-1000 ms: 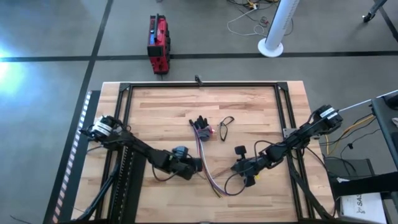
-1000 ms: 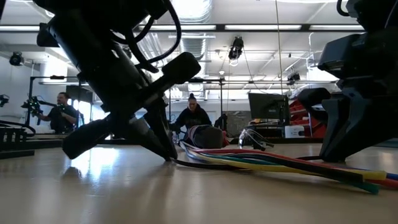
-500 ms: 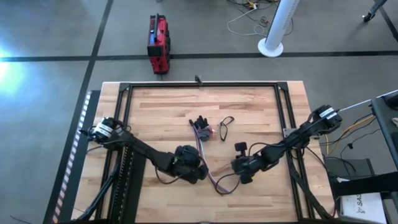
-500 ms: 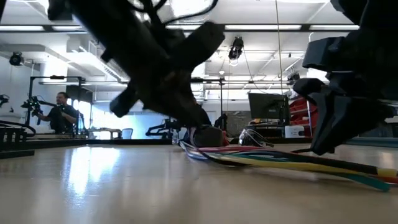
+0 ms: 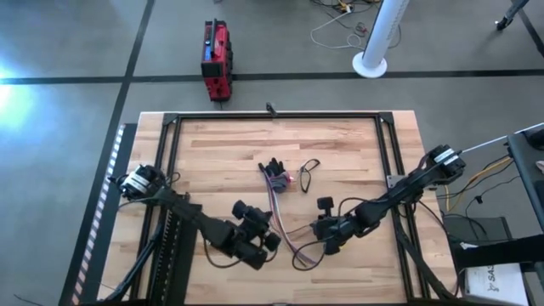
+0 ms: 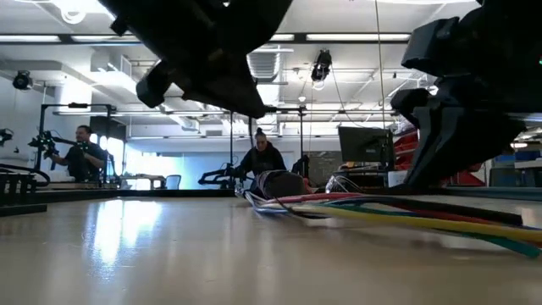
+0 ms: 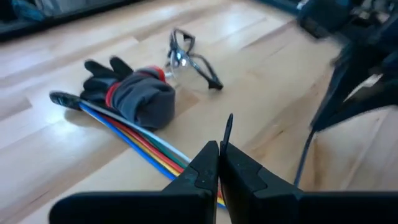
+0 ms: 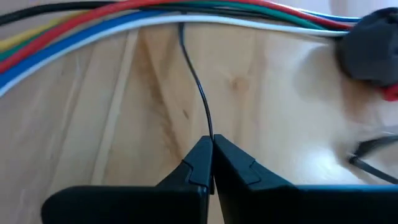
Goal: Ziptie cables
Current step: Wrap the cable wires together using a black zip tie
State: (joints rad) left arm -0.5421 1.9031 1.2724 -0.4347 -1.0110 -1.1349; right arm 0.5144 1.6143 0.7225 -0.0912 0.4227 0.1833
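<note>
glove (image 7: 134,99) and safety glasses (image 7: 189,56) lie beyond the cables (image 7: 140,143) — just apart.

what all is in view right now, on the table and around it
cables: one bundle, mixed colours, mid-table, running from the glove toward the near edge
ziptie: one, thin black strap, both ends pinched, passing under the cables
glove: one, grey and black with red trim, at the far end of the cables
safety glasses: one pair, clear with dark frame, beside the glove
table: one, light wood with a black frame
red case: one, on the floor beyond the table
white pole base: one, on the floor
people: two, dark clothes, in the room behind
left pincer: shut on the ziptie
right pincer: shut on the ziptie
</note>
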